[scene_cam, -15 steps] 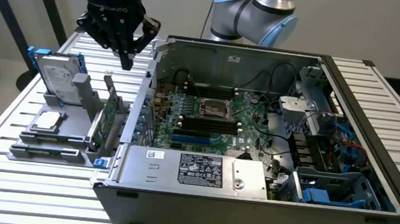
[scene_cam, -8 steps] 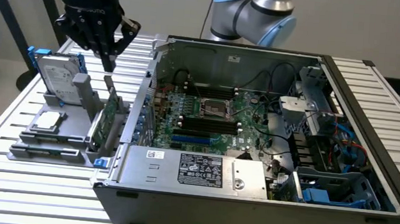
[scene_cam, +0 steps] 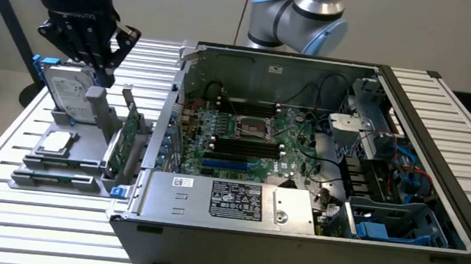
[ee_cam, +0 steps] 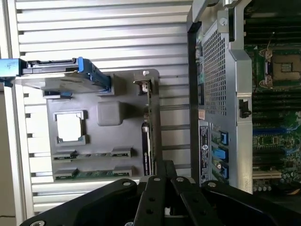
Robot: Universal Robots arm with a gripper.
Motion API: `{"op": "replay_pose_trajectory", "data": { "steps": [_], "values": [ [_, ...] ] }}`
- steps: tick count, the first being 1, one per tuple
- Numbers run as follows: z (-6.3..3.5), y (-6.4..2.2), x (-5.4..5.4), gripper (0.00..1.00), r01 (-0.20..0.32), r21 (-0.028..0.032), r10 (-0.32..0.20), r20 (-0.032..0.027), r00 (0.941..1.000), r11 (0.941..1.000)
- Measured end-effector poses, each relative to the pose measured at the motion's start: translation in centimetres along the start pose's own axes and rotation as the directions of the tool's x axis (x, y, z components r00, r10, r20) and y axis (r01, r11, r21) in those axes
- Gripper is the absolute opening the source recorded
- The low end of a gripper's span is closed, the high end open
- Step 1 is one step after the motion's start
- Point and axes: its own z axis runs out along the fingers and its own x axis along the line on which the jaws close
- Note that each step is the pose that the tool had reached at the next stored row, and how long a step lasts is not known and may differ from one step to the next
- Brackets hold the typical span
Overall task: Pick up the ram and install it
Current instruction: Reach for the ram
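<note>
The ram is a thin green stick lying flat in the front slot of the grey holder; in the exterior view the ram sits at that holder's near end. My black gripper hangs shut and empty above the holder's right side, near the green expansion card. In the wrist view the gripper has its fingers together with nothing between them. The open computer case lies to the exterior view's right, its motherboard showing black memory slots.
On the holder also stand a green expansion card with a metal bracket and a square processor. The case's power supply lies along its near edge; cables and a drive cage crowd its right side. Everything rests on a slatted metal table.
</note>
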Motion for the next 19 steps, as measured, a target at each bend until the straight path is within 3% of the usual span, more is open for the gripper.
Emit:
{"op": "replay_pose_trajectory", "data": {
  "steps": [12,19],
  "values": [
    [0.36,-1.49,4.3,0.11,0.000,0.0000,0.000,-0.0003,1.0000,1.0000],
    [0.53,-2.14,6.0,0.11,0.000,0.0025,0.000,-0.0019,1.0000,1.0000]
  ]
}}
